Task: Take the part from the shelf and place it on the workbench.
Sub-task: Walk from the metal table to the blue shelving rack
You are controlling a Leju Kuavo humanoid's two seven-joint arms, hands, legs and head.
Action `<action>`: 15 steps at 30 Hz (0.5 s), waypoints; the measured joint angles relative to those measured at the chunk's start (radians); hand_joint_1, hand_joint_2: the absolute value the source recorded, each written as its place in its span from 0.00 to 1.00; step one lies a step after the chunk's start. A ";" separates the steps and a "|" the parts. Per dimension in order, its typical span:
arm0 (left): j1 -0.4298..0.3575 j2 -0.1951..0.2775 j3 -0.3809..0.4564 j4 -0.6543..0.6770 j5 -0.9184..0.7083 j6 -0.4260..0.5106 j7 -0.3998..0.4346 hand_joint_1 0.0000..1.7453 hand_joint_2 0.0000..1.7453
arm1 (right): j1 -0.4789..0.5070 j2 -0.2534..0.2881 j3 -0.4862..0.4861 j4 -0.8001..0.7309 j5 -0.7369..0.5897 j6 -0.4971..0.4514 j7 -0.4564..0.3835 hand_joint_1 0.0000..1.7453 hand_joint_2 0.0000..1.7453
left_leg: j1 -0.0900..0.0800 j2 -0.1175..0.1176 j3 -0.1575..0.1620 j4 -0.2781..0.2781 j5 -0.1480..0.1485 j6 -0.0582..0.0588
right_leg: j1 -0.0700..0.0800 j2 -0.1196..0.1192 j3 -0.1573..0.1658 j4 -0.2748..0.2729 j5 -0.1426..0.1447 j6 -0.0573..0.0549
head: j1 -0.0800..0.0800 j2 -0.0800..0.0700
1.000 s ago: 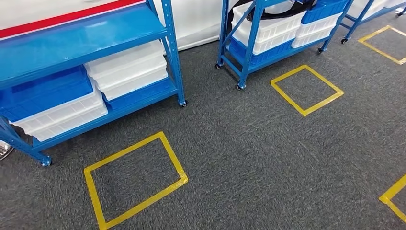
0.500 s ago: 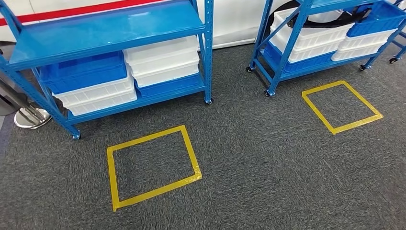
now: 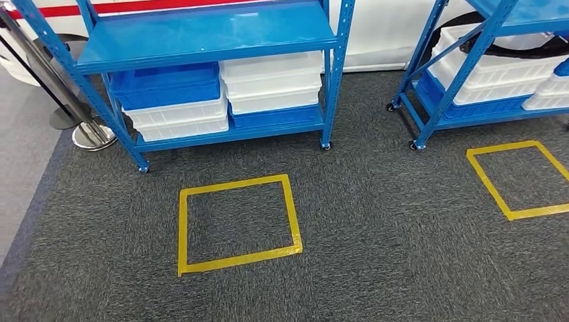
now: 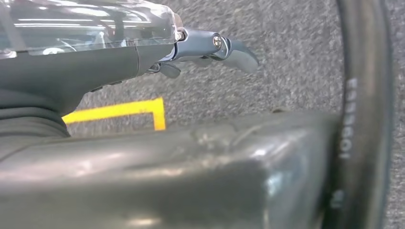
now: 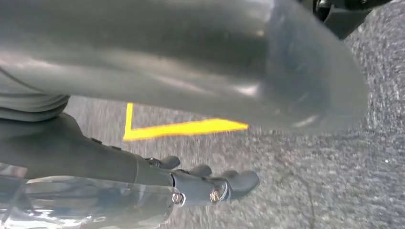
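A blue wheeled shelf (image 3: 201, 33) stands ahead in the head view, with white bins (image 3: 272, 84) and a blue bin (image 3: 164, 86) stacked on its lower deck. Its upper deck is bare. A second blue shelf (image 3: 463, 74) at the right carries white bins with a black looped item (image 3: 463, 20) lying over them. My left hand (image 4: 157, 52) hangs over the grey carpet with its fingers (image 4: 236, 52) stretched out and nothing in them. My right hand (image 5: 157, 179) hangs the same way over the carpet, fingers (image 5: 239, 181) apart and holding nothing.
A yellow tape square (image 3: 235, 183) marks the carpet in front of the left shelf, and another yellow square (image 3: 503, 147) lies before the right shelf. A chrome stanchion base (image 3: 90, 134) stands left of the shelf, at the carpet's edge beside a lighter floor (image 3: 20, 194).
The camera has swung left: both shelves and the yellow squares have slid rightwards in the picture, and the stanchion and lighter floor have come in at the left.
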State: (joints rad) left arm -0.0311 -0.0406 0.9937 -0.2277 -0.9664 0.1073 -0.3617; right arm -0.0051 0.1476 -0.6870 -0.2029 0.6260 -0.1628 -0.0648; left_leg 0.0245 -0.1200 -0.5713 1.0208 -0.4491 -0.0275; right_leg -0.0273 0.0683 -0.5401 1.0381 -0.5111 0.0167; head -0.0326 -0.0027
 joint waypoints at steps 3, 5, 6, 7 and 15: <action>0.006 -0.001 0.000 0.000 -0.001 0.000 -0.001 0.00 0.00 | -0.002 -0.001 0.000 0.000 0.000 0.002 0.000 0.00 0.00 | 0.003 0.026 -0.016 0.020 -0.013 -0.015 | 0.000 -0.037 0.002 -0.007 0.007 -0.022 | 0.000 0.000; 0.003 -0.002 0.000 0.000 -0.002 0.000 -0.003 0.00 0.00 | 0.001 -0.001 0.000 0.000 0.000 0.003 0.001 0.00 0.00 | 0.001 0.086 -0.059 0.118 -0.070 -0.018 | 0.003 -0.066 0.001 -0.010 0.008 -0.035 | 0.000 0.000; 0.000 -0.002 0.000 0.000 -0.004 0.001 -0.004 0.00 0.00 | 0.003 -0.001 0.000 0.000 0.000 0.004 0.001 0.00 0.00 | 0.000 0.103 -0.090 0.185 -0.103 -0.020 | 0.007 -0.081 0.000 -0.010 0.007 -0.038 | 0.000 0.000; -0.002 -0.003 0.000 0.000 -0.006 0.001 -0.006 0.00 0.00 | 0.004 -0.001 0.000 0.000 0.001 0.006 0.001 0.00 0.00 | 0.001 0.109 -0.115 0.242 -0.126 -0.020 | 0.010 -0.096 0.000 -0.010 0.006 -0.040 | 0.000 0.000; 0.003 -0.004 0.000 0.000 -0.014 -0.004 -0.037 0.00 0.00 | -0.007 0.001 -0.013 0.000 -0.009 0.003 0.002 0.00 0.00 | -0.023 0.146 0.027 -0.007 -0.043 0.029 | 0.021 -0.148 0.012 -0.012 0.001 -0.018 | 0.000 0.000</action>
State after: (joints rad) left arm -0.0285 -0.0443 0.9940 -0.2281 -0.9808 0.1029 -0.3987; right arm -0.0121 0.1485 -0.7005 -0.2031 0.6172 -0.1598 -0.0627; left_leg 0.0016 0.0262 -0.5444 1.0137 -0.4920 0.0013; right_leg -0.0068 -0.0793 -0.5285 1.0261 -0.5098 -0.0016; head -0.0329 -0.0027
